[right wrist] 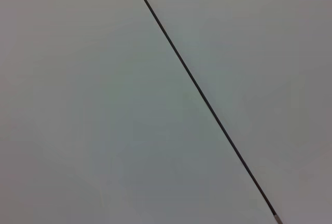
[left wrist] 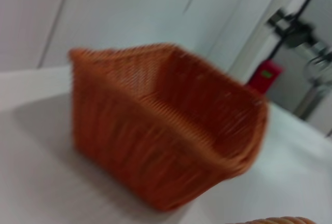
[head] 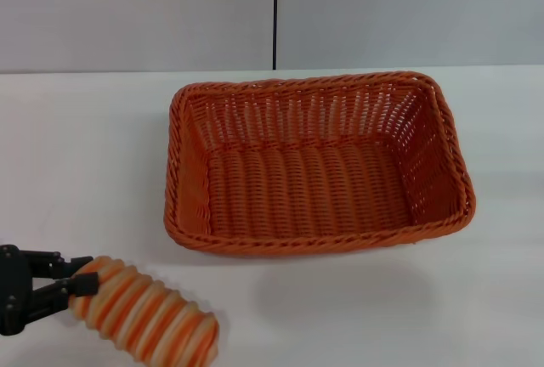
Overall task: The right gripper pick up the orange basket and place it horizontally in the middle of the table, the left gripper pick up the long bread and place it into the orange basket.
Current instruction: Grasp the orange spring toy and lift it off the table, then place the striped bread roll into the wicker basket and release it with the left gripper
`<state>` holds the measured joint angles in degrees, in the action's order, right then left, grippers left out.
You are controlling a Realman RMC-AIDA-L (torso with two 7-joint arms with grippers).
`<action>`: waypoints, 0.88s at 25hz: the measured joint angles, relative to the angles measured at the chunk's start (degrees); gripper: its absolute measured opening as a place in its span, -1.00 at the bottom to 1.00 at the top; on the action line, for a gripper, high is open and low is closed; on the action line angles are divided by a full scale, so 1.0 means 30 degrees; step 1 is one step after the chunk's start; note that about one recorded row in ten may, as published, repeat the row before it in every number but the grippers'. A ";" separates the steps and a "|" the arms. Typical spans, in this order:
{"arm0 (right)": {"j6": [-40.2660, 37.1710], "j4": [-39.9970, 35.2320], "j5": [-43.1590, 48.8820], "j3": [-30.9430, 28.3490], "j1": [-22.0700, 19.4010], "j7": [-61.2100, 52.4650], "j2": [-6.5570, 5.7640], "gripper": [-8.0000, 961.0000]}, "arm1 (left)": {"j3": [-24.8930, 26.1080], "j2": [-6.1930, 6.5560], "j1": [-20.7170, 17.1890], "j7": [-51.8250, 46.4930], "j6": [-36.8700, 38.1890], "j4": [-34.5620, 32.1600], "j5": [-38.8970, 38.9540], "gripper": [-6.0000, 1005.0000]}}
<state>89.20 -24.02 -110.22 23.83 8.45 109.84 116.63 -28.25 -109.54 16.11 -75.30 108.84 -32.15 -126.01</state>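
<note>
The orange basket stands upright in the middle of the white table, its long side running left to right, with nothing inside. The left wrist view shows the same orange basket from outside. At the front left, the long bread shows its orange and cream stripes. My left gripper is shut on the bread's left end. A sliver of the long bread shows at the edge of the left wrist view. The right gripper is out of view; its wrist camera sees only a wall.
A grey wall with a dark vertical seam rises behind the table. Bare white tabletop lies around the basket. A red object stands far off beyond the table.
</note>
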 joint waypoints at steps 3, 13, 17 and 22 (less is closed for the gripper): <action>-0.0025 0.0100 -0.0011 -0.0004 0.0044 0.0080 0.0001 0.08 | 0.0156 0.0262 0.0234 0.0011 0.0925 0.0241 0.0015 -0.48; -0.0173 0.0409 0.0060 0.0068 0.0293 0.0259 0.0022 0.08 | 0.0323 0.0386 0.1913 -0.0699 0.1997 0.2005 0.2663 -0.65; -0.0188 0.0888 0.0021 0.0009 0.0377 0.0600 0.0029 0.08 | 0.0545 -0.0640 0.2857 -0.1106 0.1306 0.2064 0.4450 -0.68; -0.0075 0.1147 -0.0075 -0.0149 0.0643 0.0959 0.0061 0.08 | 0.0530 -0.2348 0.4526 -0.1099 -0.0161 0.1976 0.5116 -0.70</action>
<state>88.98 -20.58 -110.45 23.39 10.38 112.71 116.81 -26.67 -116.58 29.69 -78.60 108.35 -26.22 -110.67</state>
